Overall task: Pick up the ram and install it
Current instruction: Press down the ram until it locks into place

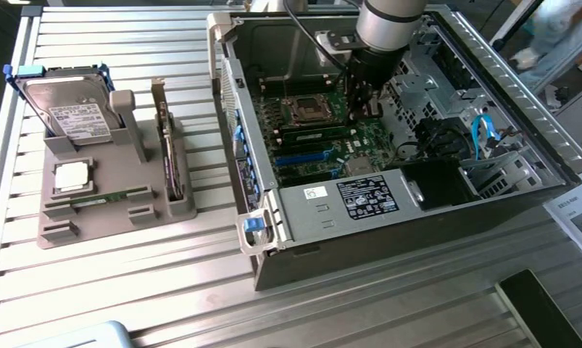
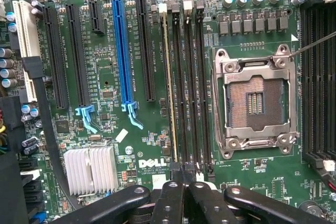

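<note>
A robot arm is reaching down into an open computer case (image 1: 406, 181) that is lying on its side on a slatted metal table (image 1: 175, 290), its gripper (image 1: 360, 98) hanging just above the motherboard (image 1: 315, 138), beside the bare processor socket (image 1: 308, 109). In the wrist view the black fingers (image 2: 170, 200) are pressing together at the end of a bank of memory slots, where the ram (image 2: 169, 87) is standing on edge in the slot nearest the blue expansion slot (image 2: 121, 53), its thin gold-tinted top edge running the slot's full length; whether the fingertips are still touching it cannot be told. The neighbouring black memory slots (image 2: 191, 82) are lying between the stick and the socket (image 2: 257, 100). A finned silver heatsink (image 2: 90, 169) is sitting near the Dell lettering. Toward the table's edge at the exterior view's left, a grey parts holder (image 1: 107, 188) is carrying a hard drive (image 1: 70, 109), an upright card with a metal bracket (image 1: 163, 138) and a second green stick (image 1: 111, 197) standing on edge
</note>
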Action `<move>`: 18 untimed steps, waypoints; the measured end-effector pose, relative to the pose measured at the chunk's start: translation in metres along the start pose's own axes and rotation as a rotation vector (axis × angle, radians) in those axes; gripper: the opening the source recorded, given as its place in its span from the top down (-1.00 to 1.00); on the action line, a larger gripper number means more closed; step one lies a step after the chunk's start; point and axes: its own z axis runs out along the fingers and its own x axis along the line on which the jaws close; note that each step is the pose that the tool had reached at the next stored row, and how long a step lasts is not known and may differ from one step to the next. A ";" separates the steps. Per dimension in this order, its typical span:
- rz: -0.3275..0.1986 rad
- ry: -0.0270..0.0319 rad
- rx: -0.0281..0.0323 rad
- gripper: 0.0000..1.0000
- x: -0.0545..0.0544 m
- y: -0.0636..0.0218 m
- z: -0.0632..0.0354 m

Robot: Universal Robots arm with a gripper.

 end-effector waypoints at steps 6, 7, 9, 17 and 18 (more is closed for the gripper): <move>-0.013 0.0014 0.0004 0.79 0.000 0.0000 0.0003; -0.013 0.0014 0.0004 0.79 0.000 0.0000 0.0003; -0.013 0.0014 0.0004 0.79 0.000 0.0000 0.0004; -0.034 -0.0001 0.0007 0.79 0.000 0.0000 0.0005; -0.035 -0.0002 0.0007 0.79 0.000 0.0000 0.0005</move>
